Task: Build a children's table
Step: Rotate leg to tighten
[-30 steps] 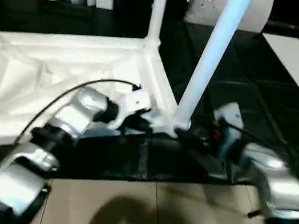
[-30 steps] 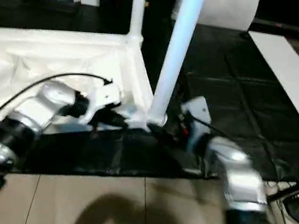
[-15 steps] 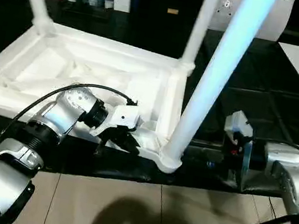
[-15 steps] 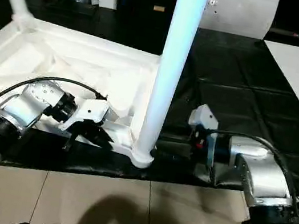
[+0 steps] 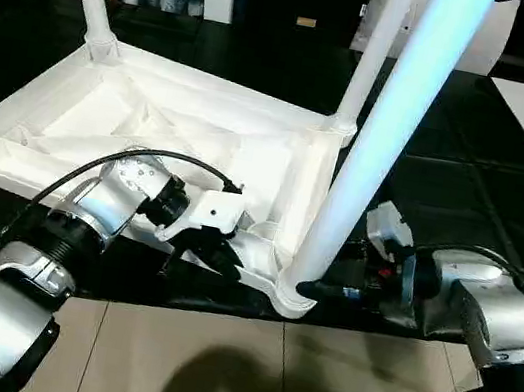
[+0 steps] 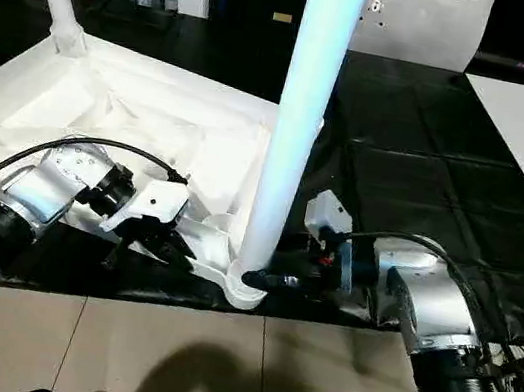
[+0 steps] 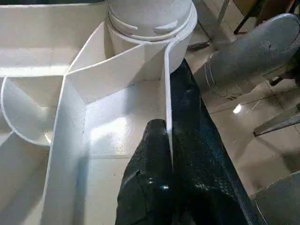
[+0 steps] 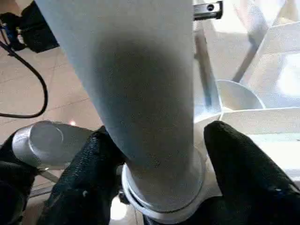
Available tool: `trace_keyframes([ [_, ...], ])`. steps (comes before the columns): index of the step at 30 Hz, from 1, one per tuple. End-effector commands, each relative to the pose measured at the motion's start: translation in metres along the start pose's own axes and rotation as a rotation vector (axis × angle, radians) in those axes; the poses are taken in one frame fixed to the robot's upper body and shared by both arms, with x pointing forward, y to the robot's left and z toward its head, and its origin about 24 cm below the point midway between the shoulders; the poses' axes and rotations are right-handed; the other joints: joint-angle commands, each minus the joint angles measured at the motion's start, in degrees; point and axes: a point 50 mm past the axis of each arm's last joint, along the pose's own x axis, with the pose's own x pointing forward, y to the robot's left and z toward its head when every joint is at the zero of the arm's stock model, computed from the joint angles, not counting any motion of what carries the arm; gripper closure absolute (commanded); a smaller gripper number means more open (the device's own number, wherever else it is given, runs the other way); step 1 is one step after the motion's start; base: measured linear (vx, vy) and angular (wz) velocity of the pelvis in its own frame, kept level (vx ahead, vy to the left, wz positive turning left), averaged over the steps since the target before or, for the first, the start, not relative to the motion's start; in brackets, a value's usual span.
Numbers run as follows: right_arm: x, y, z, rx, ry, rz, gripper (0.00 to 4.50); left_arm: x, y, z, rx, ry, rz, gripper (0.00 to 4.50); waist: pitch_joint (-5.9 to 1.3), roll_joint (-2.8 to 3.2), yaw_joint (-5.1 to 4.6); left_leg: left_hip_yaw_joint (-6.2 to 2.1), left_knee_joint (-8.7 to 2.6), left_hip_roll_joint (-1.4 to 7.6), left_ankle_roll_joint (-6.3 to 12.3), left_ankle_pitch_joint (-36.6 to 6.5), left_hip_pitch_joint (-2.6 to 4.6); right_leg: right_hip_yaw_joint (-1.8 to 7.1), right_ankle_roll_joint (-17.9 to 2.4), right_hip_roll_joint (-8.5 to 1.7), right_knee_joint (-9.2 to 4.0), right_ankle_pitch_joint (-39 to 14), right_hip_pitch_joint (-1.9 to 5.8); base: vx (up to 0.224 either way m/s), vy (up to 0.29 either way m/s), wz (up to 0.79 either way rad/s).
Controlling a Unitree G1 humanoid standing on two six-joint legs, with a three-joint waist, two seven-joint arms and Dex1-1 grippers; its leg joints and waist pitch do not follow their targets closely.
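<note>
White table rim (image 7: pixel 167 84) pinched by left claw (image 7: pixel 171 154); right claw (image 8: pixel 154 187) straddles leg (image 8: pixel 136 84).

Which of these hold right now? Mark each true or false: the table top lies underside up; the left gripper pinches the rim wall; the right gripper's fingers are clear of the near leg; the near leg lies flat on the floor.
1. The table top lies with its ribbed underside up. True.
2. The left gripper is shut on the top's rim wall. True.
3. The right gripper is well clear of the near leg. False: its fingers sit on either side of the leg's base.
4. The near leg lies flat on the floor. False: it stands up in its corner socket.
</note>
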Motion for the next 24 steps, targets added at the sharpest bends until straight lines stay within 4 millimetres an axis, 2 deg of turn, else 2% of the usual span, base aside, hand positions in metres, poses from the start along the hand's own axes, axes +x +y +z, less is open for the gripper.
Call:
trace_keyframes([
  [1,-0.001,0.0,0.006,0.001,-0.009,0.024,2.02,0.005,0.002,0.016,0.088,-0.012,-0.056,4.5,-5.53,-0.26,-0.27,0.04,-3.52,1.48,6.83,-2.8,-0.13,3.65,-6.1,-3.8,-3.09,-21.9,4.96,0.0,0.0,0.0],
  [6,0.0,0.003,0.005,0.034,-0.025,0.052,2.37,0.004,0.002,0.013,0.075,-0.009,-0.05,4.5,-5.51,-0.21,-0.22,0.07,-3.52,1.4,6.58,-3.0,-0.13,3.61,-6.0,-3.81,-3.21,-22.3,4.99,0.0,0.0,0.0],
  [12,0.005,0.014,0.002,0.117,-0.033,0.069,2.45,0.006,0.008,0.011,-0.038,-0.037,0.046,4.5,-5.46,-0.12,-0.1,0.07,-3.56,1.46,6.18,-2.9,-0.01,3.64,-5.4,-3.7,-3.33,-22.6,4.96,0.0,0.0,0.0],
  [13,0.009,0.014,0.002,0.139,-0.046,0.03,2.46,0.006,0.011,0.011,-0.069,-0.047,0.08,4.5,-5.42,-0.14,-0.06,0.08,-3.57,1.43,6.19,-3.0,0.03,3.61,-5.5,-3.66,-3.39,-22.7,4.94,0.0,0.0,0.0],
  [15,0.016,0.009,0.005,0.162,-0.078,-0.068,2.46,0.008,0.017,0.013,-0.114,-0.069,0.139,4.5,-5.13,-0.24,-0.28,0.09,-3.61,1.03,5.04,-4.6,0.0,3.29,-4.0,-3.63,-4.11,-26.4,4.9,0.0,0.0,0.0],
  [16,0.02,0.008,0.006,0.164,-0.091,-0.107,2.46,0.009,0.02,0.014,-0.134,-0.08,0.173,4.5,-5.06,-0.18,-0.3,0.14,-3.56,0.78,4.7,-5.4,0.2,3.17,-3.3,-3.64,-4.56,-28.2,4.75,0.0,0.0,0.0],
  [17,0.027,0.002,0.01,0.172,-0.117,-0.212,2.46,0.01,0.027,0.017,-0.165,-0.102,0.238,4.5,-4.96,-0.32,-0.81,0.11,-3.49,0.3,3.74,-5.9,-0.01,2.82,-1.1,-3.44,-5.1,-31.5,4.85,0.0,0.0,0.0],
  [18,0.03,-0.001,0.01,0.191,-0.126,-0.266,2.46,0.011,0.03,0.019,-0.184,-0.111,0.274,4.5,-4.9,-0.3,-0.93,0.12,-3.39,0.15,3.41,-6.2,-0.01,2.61,-0.4,-3.37,-5.31,-32.5,4.71,0.0,0.0,0.0],
  [20,0.032,-0.004,0.011,0.211,-0.13,-0.31,2.46,0.011,0.033,0.021,-0.2,-0.117,0.303,4.5,-4.96,-0.33,-2.1,-0.11,-3.24,-0.26,3.06,-6.6,-0.41,1.83,2.1,-3.15,-6.03,-34.3,5.07,0.0,0.0,0.0],
  [22,0.041,-0.012,0.012,0.24,-0.132,-0.456,2.47,0.015,0.043,0.027,-0.245,-0.141,0.385,4.5,-5.0,-0.16,-2.55,-0.15,-3.23,-0.19,3.37,-6.6,-0.51,1.69,2.4,-3.15,-6.18,-33.8,5.14,0.0,0.0,0.0],
  [23,0.044,-0.015,0.012,0.26,-0.135,-0.515,2.49,0.017,0.047,0.03,-0.262,-0.149,0.417,4.5,-5.13,-0.06,-3.44,-0.37,-3.23,-0.02,3.61,-6.4,-0.63,1.44,1.8,-3.14,-6.17,-32.1,5.2,0.0,0.0,0.0],
  [24,0.05,-0.019,0.013,0.281,-0.134,-0.61,2.5,0.02,0.052,0.034,-0.28,-0.155,0.466,4.5,-5.14,-0.16,-3.73,-0.4,-3.24,-0.06,3.7,-6.3,-0.74,1.48,1.7,-3.15,-6.17,-31.7,5.26,0.0,0.0,0.0],
])
